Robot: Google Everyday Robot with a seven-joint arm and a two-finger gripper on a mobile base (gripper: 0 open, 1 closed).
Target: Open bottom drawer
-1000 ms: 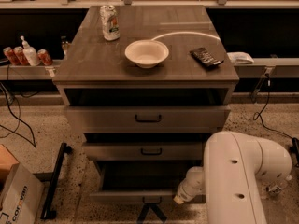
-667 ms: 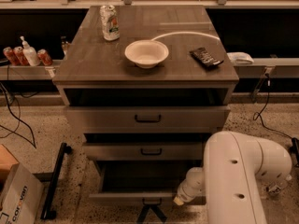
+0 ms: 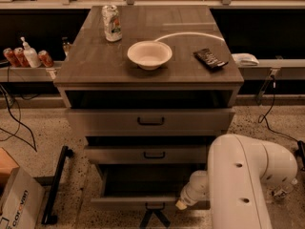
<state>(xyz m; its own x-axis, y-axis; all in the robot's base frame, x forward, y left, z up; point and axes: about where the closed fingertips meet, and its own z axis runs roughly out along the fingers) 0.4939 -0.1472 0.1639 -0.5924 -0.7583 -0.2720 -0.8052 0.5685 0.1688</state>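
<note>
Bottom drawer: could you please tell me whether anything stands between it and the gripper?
Nothing visible does. The gripper sits just right of the bottom drawer's handle, at the picture's lower edge, with the arm off to its right.

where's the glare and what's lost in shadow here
Camera view: dim warm light; a pale arc of glare on the cabinet top beside the bowl; the bottom drawer interior is black; the dark tool by its handle, bottom edge, barely stands out.

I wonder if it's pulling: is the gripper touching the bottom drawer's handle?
Cannot tell. Camera view: gripper sits low centre, by the bottom drawer handle; contact unclear.
</note>
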